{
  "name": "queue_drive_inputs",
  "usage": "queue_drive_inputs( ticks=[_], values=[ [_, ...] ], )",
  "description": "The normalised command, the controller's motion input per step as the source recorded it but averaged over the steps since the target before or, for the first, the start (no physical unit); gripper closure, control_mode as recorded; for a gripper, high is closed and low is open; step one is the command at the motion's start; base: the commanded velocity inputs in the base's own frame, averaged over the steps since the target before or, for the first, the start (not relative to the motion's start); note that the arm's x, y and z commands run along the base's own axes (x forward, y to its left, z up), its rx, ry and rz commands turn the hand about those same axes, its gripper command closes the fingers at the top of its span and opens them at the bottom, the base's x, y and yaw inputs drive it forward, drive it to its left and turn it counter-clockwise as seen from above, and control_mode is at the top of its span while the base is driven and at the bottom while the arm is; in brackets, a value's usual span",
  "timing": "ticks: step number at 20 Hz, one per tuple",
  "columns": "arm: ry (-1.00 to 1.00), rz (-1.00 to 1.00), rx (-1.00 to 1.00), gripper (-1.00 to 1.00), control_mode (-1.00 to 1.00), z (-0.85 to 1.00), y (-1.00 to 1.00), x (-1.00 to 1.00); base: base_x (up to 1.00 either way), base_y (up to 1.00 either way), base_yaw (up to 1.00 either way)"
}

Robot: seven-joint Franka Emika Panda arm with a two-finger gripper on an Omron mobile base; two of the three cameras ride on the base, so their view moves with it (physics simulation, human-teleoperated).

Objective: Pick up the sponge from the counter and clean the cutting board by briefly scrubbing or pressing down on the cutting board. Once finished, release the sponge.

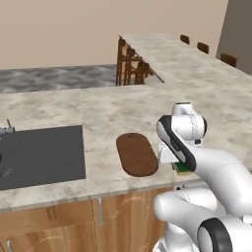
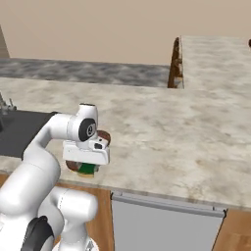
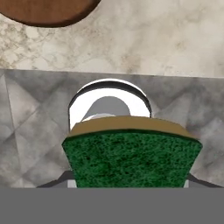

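One small rectangular sponge (image 3: 131, 157), dark green scrub layer over yellow base, is sitting clamped between the jaws of the two-finger gripper (image 2: 87, 169), lifted clear of the beige-grey marbled stone counter (image 1: 98, 108). Going left to right from the tool in the left base view: the flat dark brown oval wooden cutting board (image 1: 137, 154) is lying just to the gripper's left, not yet under it. The sponge is hanging beyond the counter's front edge, probably being carried over for pressing down on the board.
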Motion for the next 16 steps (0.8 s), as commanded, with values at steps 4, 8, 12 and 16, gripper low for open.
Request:
queue_drive_inputs(
  ticks=[4, 8, 12, 16],
  values=[
    [0.00, 0.00, 0.00, 1.00, 1.00, 0.00, 0.00, 0.00, -0.01, 0.73, 0.00],
    [0.00, 0.00, 0.00, 1.00, 1.00, 0.00, 0.00, 0.00, 0.13, -0.02, 0.00],
    [0.00, 0.00, 0.00, 1.00, 1.00, 0.00, 0.00, 0.00, 0.34, -0.12, 0.00],
    [0.00, 0.00, 0.00, 1.00, 1.00, 0.00, 0.00, 0.00, 0.35, -0.02, 0.00]
  ],
)
